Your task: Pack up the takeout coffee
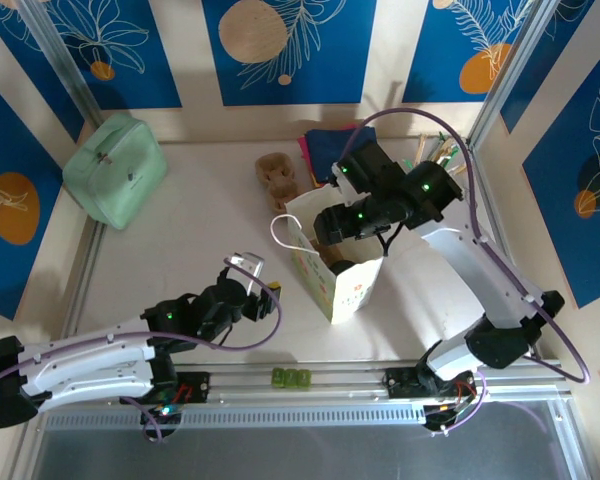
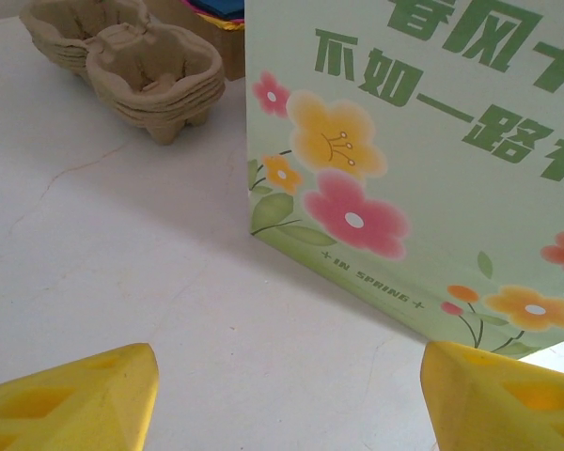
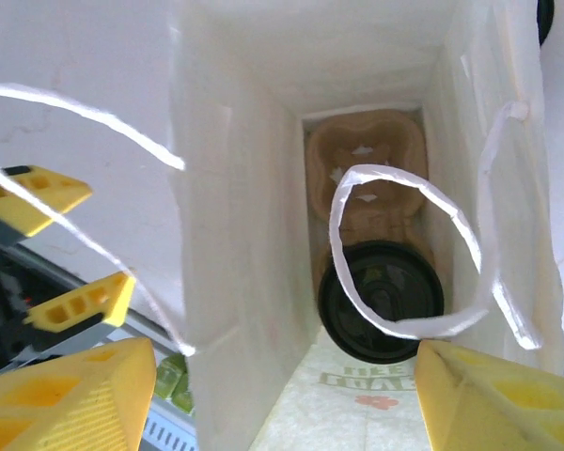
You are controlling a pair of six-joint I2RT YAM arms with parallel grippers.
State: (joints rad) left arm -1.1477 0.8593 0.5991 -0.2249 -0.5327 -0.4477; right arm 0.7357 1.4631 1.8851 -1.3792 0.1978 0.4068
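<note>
Bright, even light from above nearly washes out the white worktop (image 2: 122,263) ahead of the left hand (image 2: 289,381). The yellow fingers (image 3: 66,399) of the right hand (image 3: 287,385) blur close to the lens; beyond them the walls of the paper bag (image 3: 235,235) glow overexposed around a dim bottom.

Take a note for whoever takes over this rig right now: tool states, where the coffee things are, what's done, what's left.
Left tool: open, empty, well above the table beside the flowered paper bag.
Right tool: open, empty, above the bag's mouth.
In the bag: a brown cardboard cup carrier at the bottom, with a black round lid in one pocket. The takeout cup presumably under it is hidden.
Done: carrier and lidded item appear packed.
Left: probably lift the right arm away, clear of the white string handles.
</note>
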